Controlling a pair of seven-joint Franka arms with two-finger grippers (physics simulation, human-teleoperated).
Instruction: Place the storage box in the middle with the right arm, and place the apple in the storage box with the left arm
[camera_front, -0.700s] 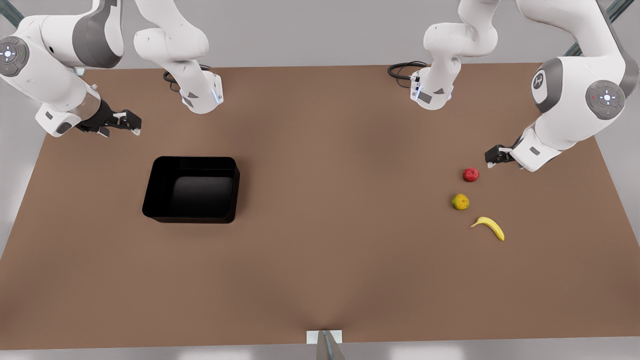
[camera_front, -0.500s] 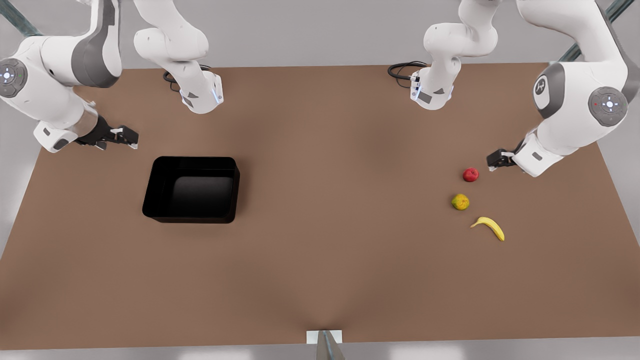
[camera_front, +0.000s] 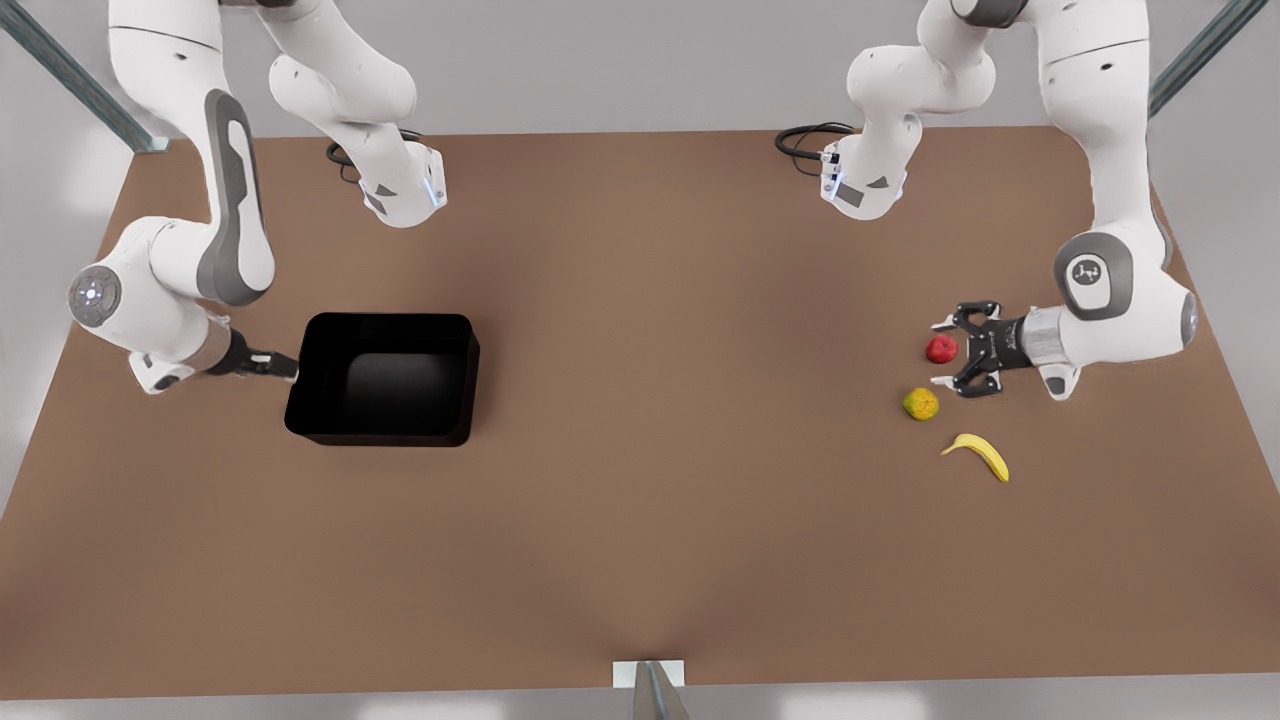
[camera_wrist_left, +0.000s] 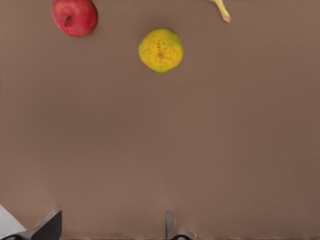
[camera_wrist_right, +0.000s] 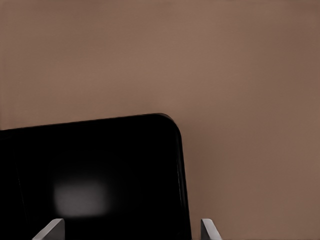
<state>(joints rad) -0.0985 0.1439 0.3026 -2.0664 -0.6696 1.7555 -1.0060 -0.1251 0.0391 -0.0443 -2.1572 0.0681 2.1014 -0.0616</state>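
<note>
The black storage box (camera_front: 385, 378) sits on the table toward the front view's left. My right gripper (camera_front: 278, 365) is at the box's left wall. In the right wrist view it (camera_wrist_right: 130, 231) is open, one fingertip over the storage box (camera_wrist_right: 95, 180) and the other outside its wall. The red apple (camera_front: 941, 349) lies at the front view's right. My left gripper (camera_front: 939, 353) is open, and its fingertips are short of the apple. In the left wrist view the apple (camera_wrist_left: 75, 17) lies well ahead of the left gripper (camera_wrist_left: 112, 227), untouched.
A yellow-green fruit (camera_front: 921, 404) and a banana (camera_front: 978, 455) lie just in front of the apple. The brown table (camera_front: 650, 400) stretches between box and fruits. Both arm bases (camera_front: 400, 190) stand at the far edge.
The right gripper has dropped from above and left of the box to its left wall. The left gripper has turned and moved down toward the apple, fingers spread.
</note>
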